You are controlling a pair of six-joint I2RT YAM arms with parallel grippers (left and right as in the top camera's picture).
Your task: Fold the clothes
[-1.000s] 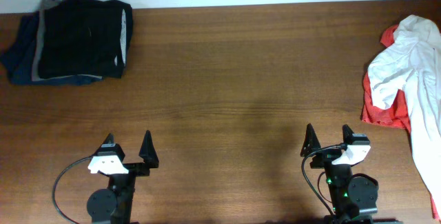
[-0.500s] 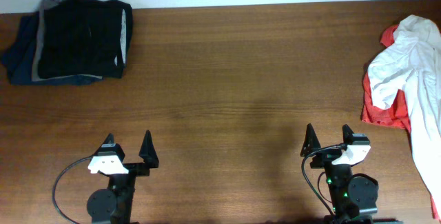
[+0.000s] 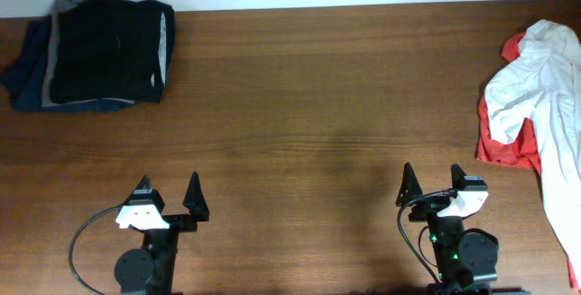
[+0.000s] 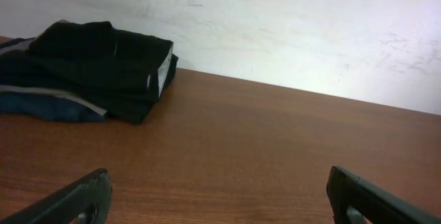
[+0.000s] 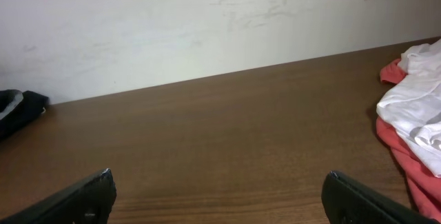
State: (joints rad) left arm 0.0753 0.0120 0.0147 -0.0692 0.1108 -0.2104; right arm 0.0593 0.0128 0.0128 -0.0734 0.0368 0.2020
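Two end effectors of mine sit at the near edge of the table (image 3: 300, 104) in the overhead view, well apart from each other. My left end effector (image 3: 168, 186) and my right end effector (image 3: 433, 179) each have their fingers spread wide, with nothing between them. The white shirt (image 3: 545, 104) lies crumpled at the far right edge of the table, draped partly over a red garment (image 3: 499, 145), its lower part trailing toward the near side and running out of the picture. A folded dark stack (image 3: 91, 54) of black, grey and navy cloth rests in the far left corner, well away from the shirt.

From my left wrist, both finger tips show at the bottom corners, far apart, bare wood between them. The folded dark stack lies ahead to the left, near a pale wall (image 4: 275, 24).

From my right wrist, the fingers are likewise wide apart and hold nothing. The white shirt shows at the right edge, lying on the red garment.
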